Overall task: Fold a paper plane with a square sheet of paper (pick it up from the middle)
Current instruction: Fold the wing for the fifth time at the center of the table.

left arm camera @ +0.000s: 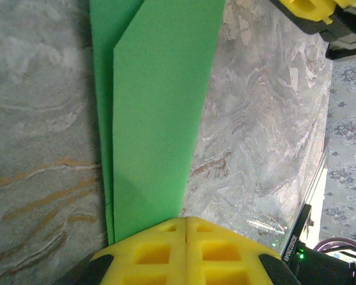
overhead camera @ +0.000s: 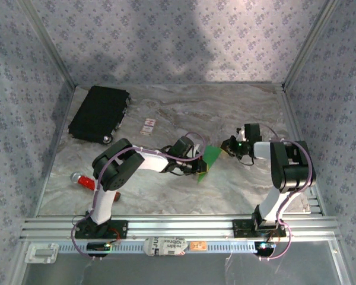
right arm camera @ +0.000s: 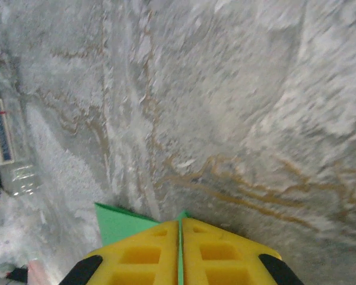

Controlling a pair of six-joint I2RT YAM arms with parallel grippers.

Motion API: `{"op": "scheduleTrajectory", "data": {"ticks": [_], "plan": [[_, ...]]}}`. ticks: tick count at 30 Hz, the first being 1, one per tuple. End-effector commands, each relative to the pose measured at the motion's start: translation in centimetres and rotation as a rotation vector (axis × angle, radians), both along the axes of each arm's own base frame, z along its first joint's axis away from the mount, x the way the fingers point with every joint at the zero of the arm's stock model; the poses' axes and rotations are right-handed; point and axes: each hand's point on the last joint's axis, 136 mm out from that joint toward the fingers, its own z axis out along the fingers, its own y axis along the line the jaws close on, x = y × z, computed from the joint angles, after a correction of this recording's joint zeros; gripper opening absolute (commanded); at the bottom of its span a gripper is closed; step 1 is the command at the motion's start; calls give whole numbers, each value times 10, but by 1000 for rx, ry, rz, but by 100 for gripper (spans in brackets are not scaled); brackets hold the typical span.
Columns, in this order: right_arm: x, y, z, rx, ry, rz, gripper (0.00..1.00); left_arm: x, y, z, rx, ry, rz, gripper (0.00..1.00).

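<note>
Evidently the folding is under way. The square sheet of paper sits over the middle of the desk, between the two arms, and appears to be held up at a tilt. The left wrist view shows one flap already laid over at a slant, so it is not yet a dart.

The left gripper has its jaws pressed together on the sheet's edge. The right gripper has its jaws slightly open, with a thin line of green between them, so it seems about to pinch the sheet's right side.

I judge the next move calls for bracing the paper so that one arm holds while the other turns over the matching flap. Two grips on thin paper risk a tear or a crooked crease.

Well apart at far left lie a black case and a small white card, and a red tool lies near left. None of them blocks the work.
</note>
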Motion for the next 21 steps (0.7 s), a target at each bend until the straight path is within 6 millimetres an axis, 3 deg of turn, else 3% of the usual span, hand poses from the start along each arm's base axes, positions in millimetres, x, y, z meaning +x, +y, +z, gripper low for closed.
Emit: {"op": "scheduleTrajectory", "data": {"ticks": [1,7,10,12,15,21], "plan": [[5,-18,-4,-74,17,-33,11,-38,36,-66,213,151,-9,0],[8,-10,41,-1,-61,2,12,-38,37,-65,212,152,-11,0],[0,-5,54,-3,-86,13,12,-38,36,-64,210,151,-10,0],[-7,0,57,2,-89,25,12,-37,36,-63,207,149,-10,0],[-22,24,57,62,-90,98,13,-37,35,-62,205,146,-9,0],[-44,64,39,118,-22,177,10,-36,34,-59,201,142,-11,0]]}}
